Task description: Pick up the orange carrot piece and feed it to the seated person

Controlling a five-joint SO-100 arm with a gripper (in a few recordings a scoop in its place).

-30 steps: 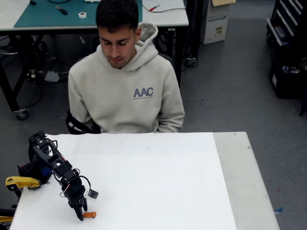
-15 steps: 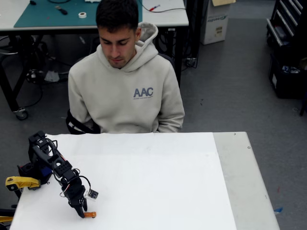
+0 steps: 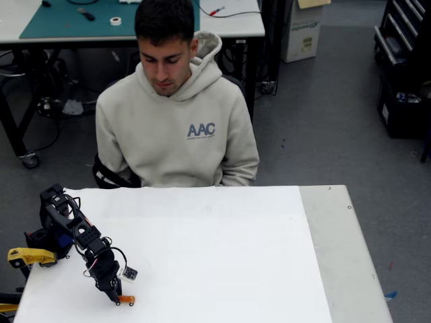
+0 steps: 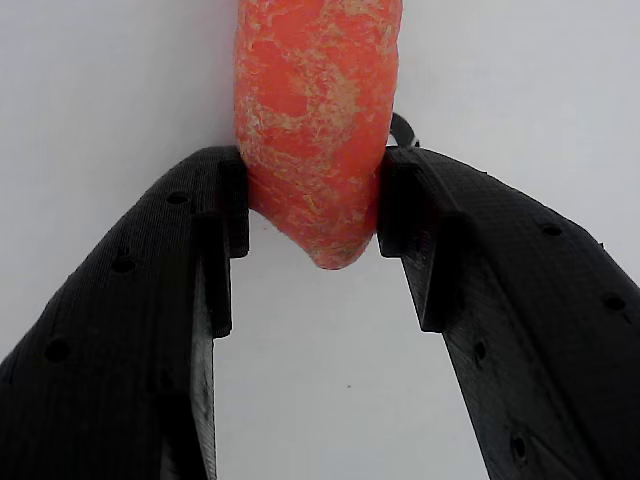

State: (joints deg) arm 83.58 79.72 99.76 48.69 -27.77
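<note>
Claw: the black claw (image 3: 116, 298) sits low at the near left corner of the worktop in the fixed view, its tips down at the white surface; in the wrist view (image 4: 312, 215) its two fingers press against both sides of the carrot's rounded end, so it is clamped on that piece.
Carrot: the orange carrot piece (image 4: 315, 120) fills the top middle of the wrist view, mottled orange with paler flecks, its blunt tip pointing toward the camera between the fingers; in the fixed view (image 3: 126, 299) it is a tiny orange stub just right of the claw tip, lying at or right on the white surface, and I cannot tell whether it is lifted clear.
Fingers: the left one (image 4: 150, 330) and the right one (image 4: 500, 320) are black with small holes, spread in a V that narrows onto the carrot.
Arm: the black arm (image 3: 74, 232) bends from its base at the left edge of the worktop down toward the near edge, with thin wires along it.
Person: the seated person (image 3: 176, 128) sits behind the far edge of the worktop in a light beige hoodie with blue "AAC" lettering, head tilted down, well apart from the claw.
Worktop: the worktop (image 3: 222, 256) is white, with a grey strip along its right side.
Clamp: a yellow clamp (image 3: 28, 256) grips the left edge beside the arm's base.
</note>
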